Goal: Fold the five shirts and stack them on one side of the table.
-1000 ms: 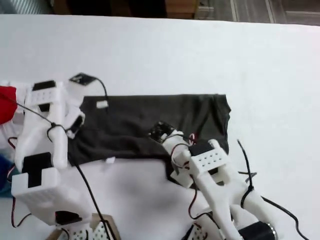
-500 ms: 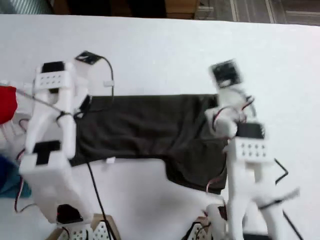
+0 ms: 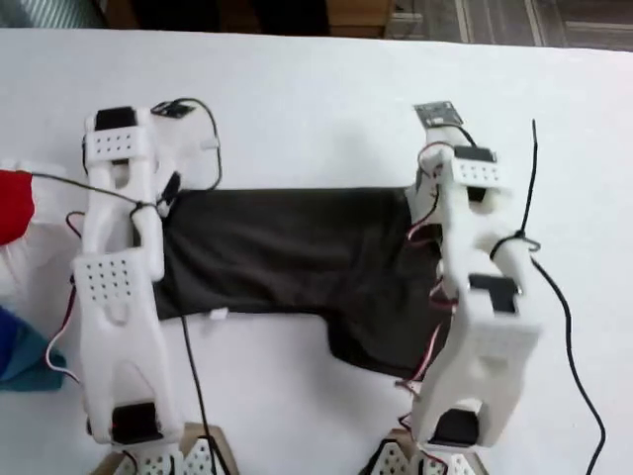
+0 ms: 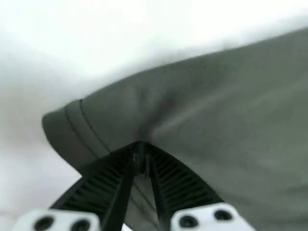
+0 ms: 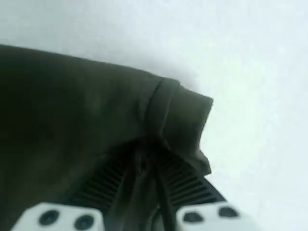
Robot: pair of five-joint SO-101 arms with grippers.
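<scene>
A dark grey shirt (image 3: 297,252) lies spread across the middle of the white table (image 3: 316,89). My left gripper (image 4: 142,161) is shut on the shirt (image 4: 202,110) at its far left corner, where the hem bunches between the fingers. My right gripper (image 5: 149,161) is shut on the shirt (image 5: 72,96) at its far right corner, with the hemmed edge folded up by the fingers. In the high view the left arm (image 3: 119,257) stands over the shirt's left end and the right arm (image 3: 475,267) over its right end.
A red cloth (image 3: 14,203) and a blue cloth (image 3: 20,351) lie at the table's left edge, with white fabric between them. Black cables trail from both arms. The far half of the table is bare white.
Both arms have swung toward the far edge of the shirt. The right gripper went from the shirt's near middle to its far right corner; the left moved up to the far left corner. Both closed on cloth.
</scene>
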